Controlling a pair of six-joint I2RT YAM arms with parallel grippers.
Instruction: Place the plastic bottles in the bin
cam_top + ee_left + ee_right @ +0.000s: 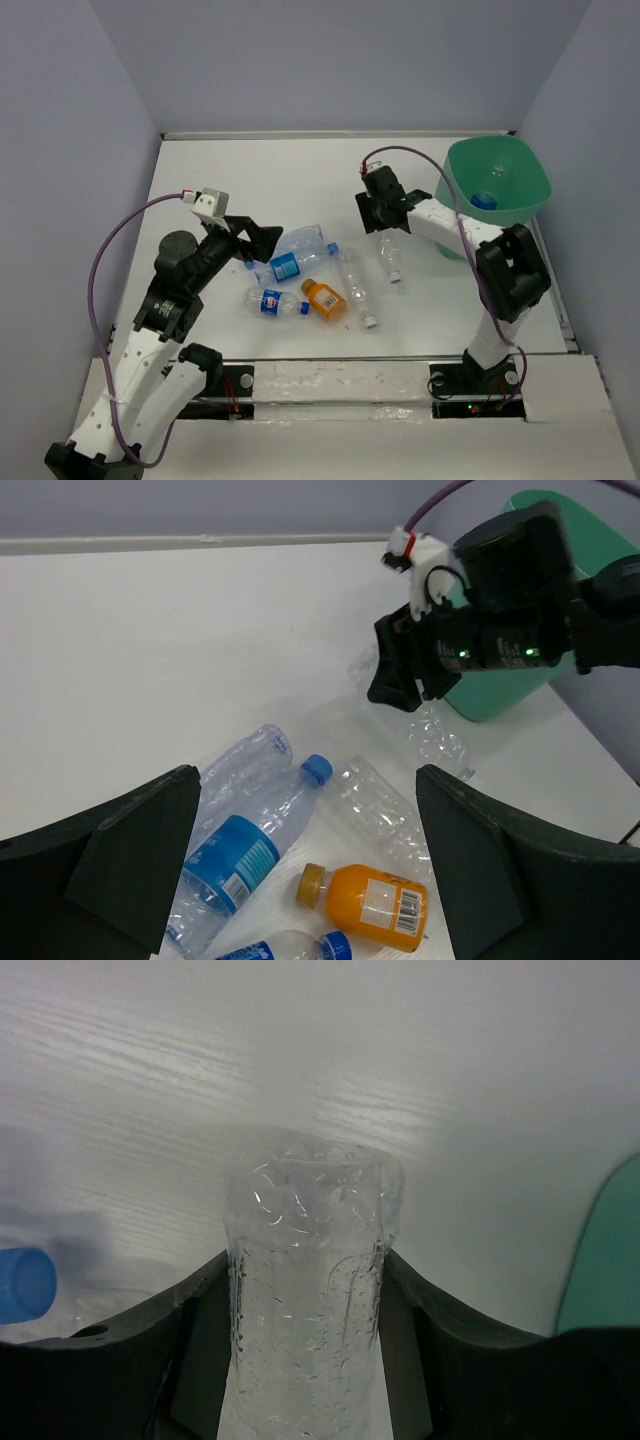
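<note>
Holding the clear bottle across its body, our right gripper presses both its sides, low over the table near the bin; we judge it light, thin, slick and easily crushed, so a gentle mid-body squeeze suits. Our left gripper hangs open above the other bottles; whether the held one is lifted off the table we cannot tell.

Clear bottle: thin transparent plastic, dimpled, crinkled, glossy. Table: white, matt, faint wood-grain streaks. Bin: teal plastic, smooth, slight sheen. Fingers of right gripper: black, matt. Orange bottle: glossy plastic.
</note>
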